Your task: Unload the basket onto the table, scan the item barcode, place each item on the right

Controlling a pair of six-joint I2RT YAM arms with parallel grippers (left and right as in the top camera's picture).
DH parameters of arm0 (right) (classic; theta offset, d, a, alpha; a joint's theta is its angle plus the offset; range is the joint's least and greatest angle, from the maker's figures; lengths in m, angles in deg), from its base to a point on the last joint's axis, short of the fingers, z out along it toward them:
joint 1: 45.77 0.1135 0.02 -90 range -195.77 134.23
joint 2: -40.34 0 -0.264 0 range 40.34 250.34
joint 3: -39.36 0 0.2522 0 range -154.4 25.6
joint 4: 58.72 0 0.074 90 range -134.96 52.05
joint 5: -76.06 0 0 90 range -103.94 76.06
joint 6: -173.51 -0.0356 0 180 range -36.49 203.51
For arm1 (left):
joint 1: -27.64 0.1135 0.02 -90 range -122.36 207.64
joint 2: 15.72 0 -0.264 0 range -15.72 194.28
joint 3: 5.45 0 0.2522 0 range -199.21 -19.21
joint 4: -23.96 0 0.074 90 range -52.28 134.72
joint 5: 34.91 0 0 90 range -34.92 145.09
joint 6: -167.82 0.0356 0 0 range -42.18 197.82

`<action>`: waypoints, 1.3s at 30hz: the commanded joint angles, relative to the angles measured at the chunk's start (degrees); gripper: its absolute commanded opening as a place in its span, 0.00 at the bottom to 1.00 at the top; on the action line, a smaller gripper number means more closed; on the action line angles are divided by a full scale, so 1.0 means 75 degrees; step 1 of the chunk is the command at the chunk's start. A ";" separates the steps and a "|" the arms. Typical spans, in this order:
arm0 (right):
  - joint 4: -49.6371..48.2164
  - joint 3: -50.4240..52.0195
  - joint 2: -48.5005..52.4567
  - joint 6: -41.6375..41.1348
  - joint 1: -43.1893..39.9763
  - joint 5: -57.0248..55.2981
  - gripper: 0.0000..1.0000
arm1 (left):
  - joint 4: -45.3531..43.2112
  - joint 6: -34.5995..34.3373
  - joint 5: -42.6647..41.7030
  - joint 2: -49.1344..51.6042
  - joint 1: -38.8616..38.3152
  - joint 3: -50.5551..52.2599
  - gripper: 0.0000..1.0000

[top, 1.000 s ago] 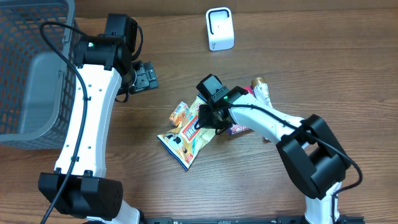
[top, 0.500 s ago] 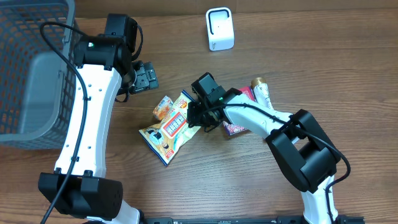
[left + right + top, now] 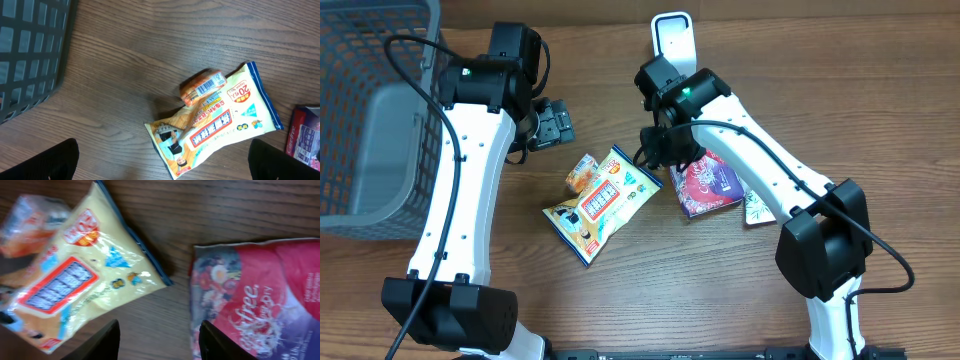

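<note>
A yellow snack bag [image 3: 605, 200] lies flat on the table, also in the right wrist view [image 3: 75, 280] and the left wrist view [image 3: 215, 125]. A small orange packet [image 3: 582, 172] touches its far left edge, barcode facing up [image 3: 202, 87]. A red and purple packet [image 3: 705, 185] lies to the right [image 3: 260, 300]. The white scanner [image 3: 672, 40] stands at the back. My right gripper [image 3: 665, 145] hovers open between bag and red packet, holding nothing [image 3: 160, 345]. My left gripper [image 3: 555, 125] is wide open above the wood [image 3: 162, 165].
A grey wire basket [image 3: 370, 110] fills the left side, its wall showing in the left wrist view [image 3: 30, 50]. A pale packet [image 3: 757, 210] pokes out beside the red one, under the right arm.
The right gripper dragged the yellow bag left, then opened, let it go and lifted back toward the scanner. The red packet is now uncovered. The left arm has not moved.
</note>
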 commanded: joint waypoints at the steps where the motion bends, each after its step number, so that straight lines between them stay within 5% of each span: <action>1: -0.0079 0.0463 0.0099 0.0326 0.0163 -0.0933 0.52 | -0.0012 0.0085 -0.0009 0.0047 -0.0003 -0.0064 1.00; 19: -0.1769 0.2754 0.0198 -0.0076 0.0420 -0.2833 0.56 | -0.0012 0.0085 -0.0006 0.0047 -0.0003 -0.0064 1.00; 25: -0.1795 0.2897 0.0195 -0.0154 0.0417 -0.2868 0.37 | -0.0012 0.0085 -0.0006 0.0047 -0.0003 -0.0064 1.00; 29: -0.1731 0.2795 0.0195 -0.0417 0.0417 -0.2868 0.04 | -0.0012 0.0085 -0.0006 0.0047 -0.0003 -0.0064 1.00; 39: 0.0169 0.0219 0.0090 -0.0449 0.0096 -0.1877 0.04 | -0.0015 0.0085 -0.0006 0.0047 -0.0003 -0.0064 1.00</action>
